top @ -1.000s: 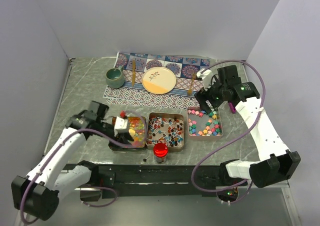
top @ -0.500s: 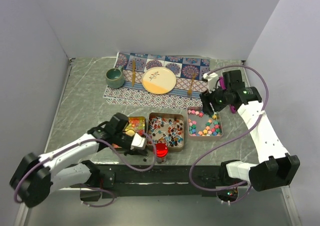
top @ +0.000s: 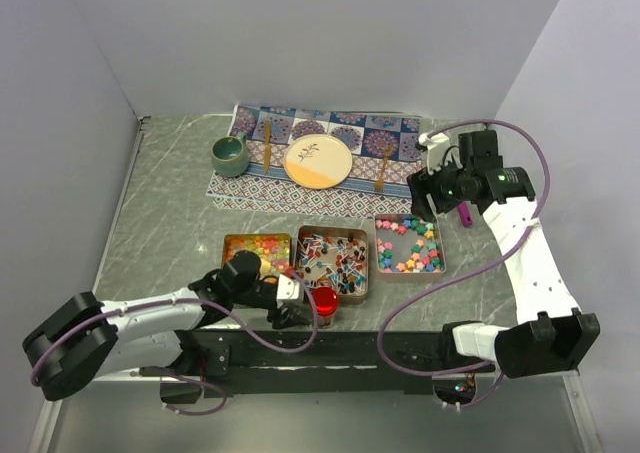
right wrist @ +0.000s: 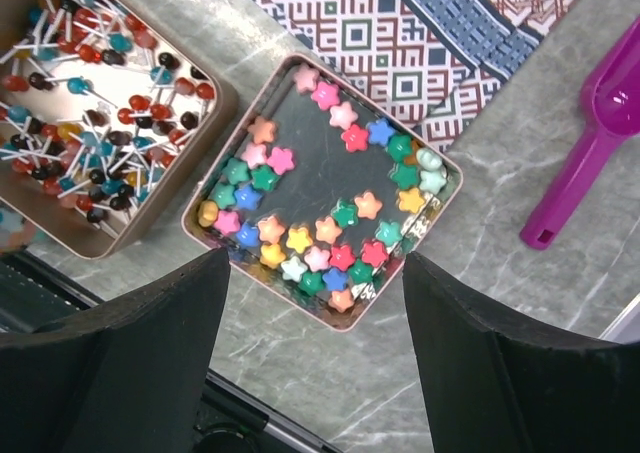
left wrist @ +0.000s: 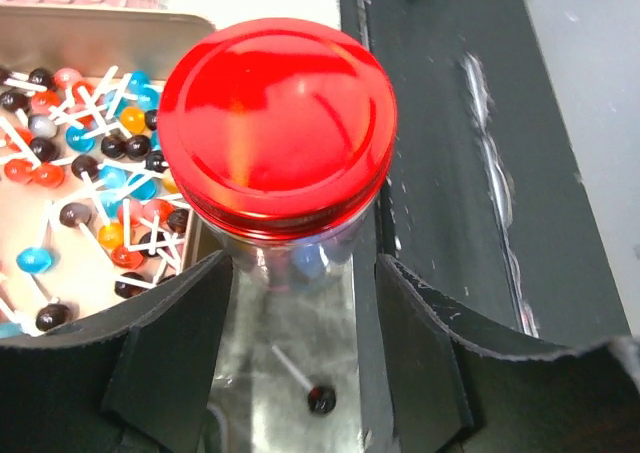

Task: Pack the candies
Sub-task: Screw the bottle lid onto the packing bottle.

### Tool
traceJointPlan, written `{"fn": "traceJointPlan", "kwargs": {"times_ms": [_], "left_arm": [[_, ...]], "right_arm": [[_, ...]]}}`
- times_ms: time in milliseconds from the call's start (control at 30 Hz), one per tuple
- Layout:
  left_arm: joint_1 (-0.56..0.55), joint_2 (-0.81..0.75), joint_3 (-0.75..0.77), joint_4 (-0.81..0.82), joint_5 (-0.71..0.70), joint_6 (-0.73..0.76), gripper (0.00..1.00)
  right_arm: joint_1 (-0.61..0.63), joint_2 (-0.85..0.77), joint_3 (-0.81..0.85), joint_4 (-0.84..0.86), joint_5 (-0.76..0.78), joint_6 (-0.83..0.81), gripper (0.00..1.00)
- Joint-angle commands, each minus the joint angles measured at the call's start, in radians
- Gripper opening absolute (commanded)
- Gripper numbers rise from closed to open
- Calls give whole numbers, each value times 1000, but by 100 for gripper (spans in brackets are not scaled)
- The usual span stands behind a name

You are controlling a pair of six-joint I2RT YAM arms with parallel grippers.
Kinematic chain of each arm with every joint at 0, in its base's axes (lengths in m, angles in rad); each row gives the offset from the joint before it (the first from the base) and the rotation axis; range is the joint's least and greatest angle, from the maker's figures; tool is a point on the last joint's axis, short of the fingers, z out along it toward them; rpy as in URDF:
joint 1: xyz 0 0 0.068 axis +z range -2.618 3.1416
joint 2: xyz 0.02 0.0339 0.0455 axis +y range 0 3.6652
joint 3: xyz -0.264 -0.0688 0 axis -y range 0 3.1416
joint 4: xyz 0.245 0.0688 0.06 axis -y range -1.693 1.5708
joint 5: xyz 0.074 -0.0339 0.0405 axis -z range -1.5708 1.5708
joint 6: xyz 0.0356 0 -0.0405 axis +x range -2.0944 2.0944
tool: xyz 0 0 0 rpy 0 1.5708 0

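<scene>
Mug (top: 229,154): one, green, far behind and to the left of the middle tin (top: 331,229).
Left tin (top: 226,241): one, just beside the middle tin on its left, holding the gummies (top: 262,248) in orange, yellow and red; too many to count.
Sticks: two, yellowish. One (top: 267,143) is behind the middle tin to the left, the other (top: 383,168) behind it to the right.
Left gripper (left wrist: 302,273): low, in front of the middle tin. Its fingers (left wrist: 170,353) are spread apart, just short of the jar glass, not yet around it.
Stray candy (left wrist: 320,398): one dark ball on a white stick, on the table in front of the middle tin, between the fingers.
Placemat (top: 250,188): one, patterned, behind the middle tin.
Plate (top: 318,160): one, cream, on the placemat.
Jar (left wrist: 300,258): one, upright, just in front of the middle tin, with one round red lid (left wrist: 278,123) on it. Something blue shows through the glass.
Stick candies (left wrist: 80,163): many small balls on white sticks, red, blue, orange and dark, inside the middle tin.
Right tin (right wrist: 310,158): one, just beside the middle tin on its right, holding the star candies (right wrist: 330,228), several dozen, in pink, green, blue, yellow and orange.
Right gripper (right wrist: 315,263): above the right tin, jaws wide apart, holding nothing.
Scoop (right wrist: 600,143): one, purple, on the table well to the right of the middle tin.
</scene>
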Motion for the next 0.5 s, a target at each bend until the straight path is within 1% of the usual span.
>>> {"fn": "traceJointPlan", "kwargs": {"times_ms": [0,33,67,100,167,300,333,400,467], "left_arm": [[-88,43,-80,415,-228,-236,65],[-108,58,-109,455,-265,-257,66],[-146,87,-120,491,-332,-274,66],[-163,101,-126,559,-350,-274,67],[-194,144,-130,603,-385,-271,67],[-202,209,-142,684,-393,-274,71],[-208,218,-152,742,-402,-276,72],[-220,255,-165,804,-411,-268,75],[-231,308,-176,886,-420,-267,78]], "right_arm": [[-6,14,45,-20,-71,-43,79],[-6,19,44,-23,-93,-53,80],[-6,22,44,-23,-102,-62,81],[-8,28,41,-26,-107,-65,83],[-6,35,38,-27,-122,-73,84],[-5,69,70,-27,-140,-68,85],[-5,72,77,-30,-140,-68,85],[-3,69,82,-36,-134,-77,86],[-3,54,61,-44,-137,-102,86]]}}
